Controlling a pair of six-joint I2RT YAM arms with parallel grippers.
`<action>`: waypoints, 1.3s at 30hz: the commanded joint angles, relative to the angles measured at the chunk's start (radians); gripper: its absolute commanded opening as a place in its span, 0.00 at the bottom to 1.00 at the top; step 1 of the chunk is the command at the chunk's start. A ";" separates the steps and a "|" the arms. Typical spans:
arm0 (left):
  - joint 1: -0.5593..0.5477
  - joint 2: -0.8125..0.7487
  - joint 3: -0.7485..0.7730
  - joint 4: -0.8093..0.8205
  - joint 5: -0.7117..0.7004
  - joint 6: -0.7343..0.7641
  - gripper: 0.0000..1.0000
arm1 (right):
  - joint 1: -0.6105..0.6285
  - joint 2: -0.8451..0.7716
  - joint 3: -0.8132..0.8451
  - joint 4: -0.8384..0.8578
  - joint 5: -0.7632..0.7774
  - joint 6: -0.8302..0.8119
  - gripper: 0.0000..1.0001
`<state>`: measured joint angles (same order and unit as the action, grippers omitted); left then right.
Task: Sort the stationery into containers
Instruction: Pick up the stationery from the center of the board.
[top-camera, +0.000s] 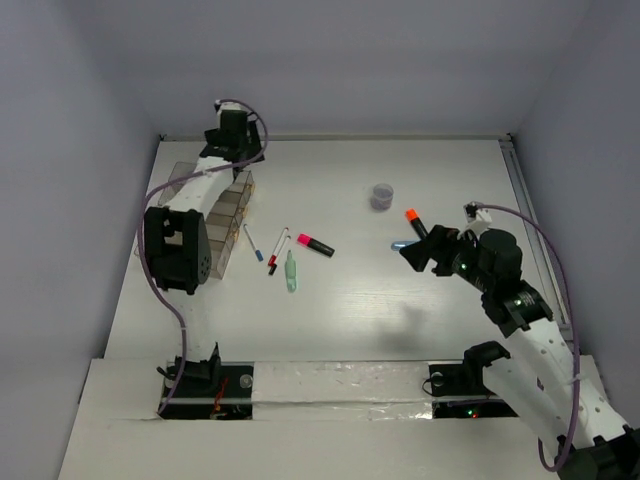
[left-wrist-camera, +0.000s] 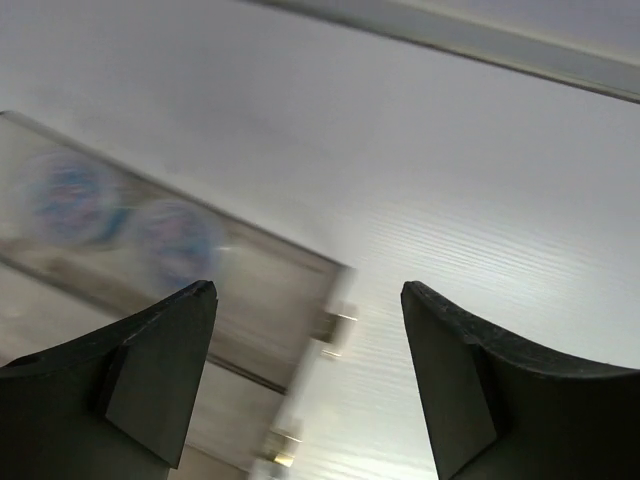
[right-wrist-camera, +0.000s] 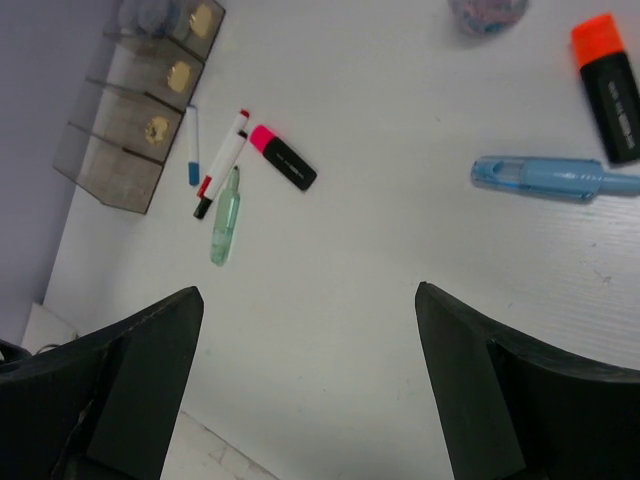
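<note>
Left jaws: wide apart, nothing between them, hanging over the far end of the containers (left-wrist-camera: 250, 300). Right jaws: also wide apart and empty, above the tabletop (top-camera: 400, 320) near the light blue marker (right-wrist-camera: 550, 178) and orange highlighter (right-wrist-camera: 610, 90).

Loose on the tabletop: a pot (top-camera: 382, 195) beyond those two. Nearer the bins lie the pink highlighter (right-wrist-camera: 283, 157), red-capped pen (right-wrist-camera: 222, 165), blue-capped pen (right-wrist-camera: 192, 147) and green marker (right-wrist-camera: 225, 215).

Risks:
- Blue marker and orange highlighter lie close together. A sloppy descent could clip both or push one away.
- Round bodies may roll if a finger lands first on one side.
- The red pen, pink highlighter and green marker are bunched, nearly touching, so a clean single pick is tight.
- The left arm lies across the bins, so a right-arm drop-off risks a collision.

Visibility:
- Left wrist view is blurred. Two bluish round blobs (left-wrist-camera: 175, 240) in a bin are probably pots.
- Top view: the arm covers most compartments, so I can't tell their contents.
- The loose pot is cut off in the right wrist view.
</note>
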<state>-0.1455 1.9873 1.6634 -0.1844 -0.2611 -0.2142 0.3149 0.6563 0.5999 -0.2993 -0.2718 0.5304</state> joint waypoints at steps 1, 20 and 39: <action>-0.191 -0.094 0.065 0.026 0.049 -0.002 0.72 | 0.006 -0.053 0.129 -0.020 0.097 -0.044 0.93; -0.565 0.341 0.508 0.017 0.288 -0.134 0.89 | 0.006 -0.122 0.133 -0.077 0.166 -0.055 0.95; -0.574 0.522 0.618 0.011 0.336 -0.174 0.91 | 0.006 -0.116 0.090 -0.038 0.134 -0.063 0.96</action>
<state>-0.7124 2.5050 2.2272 -0.1978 0.0593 -0.3771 0.3149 0.5392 0.6888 -0.3859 -0.1249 0.4854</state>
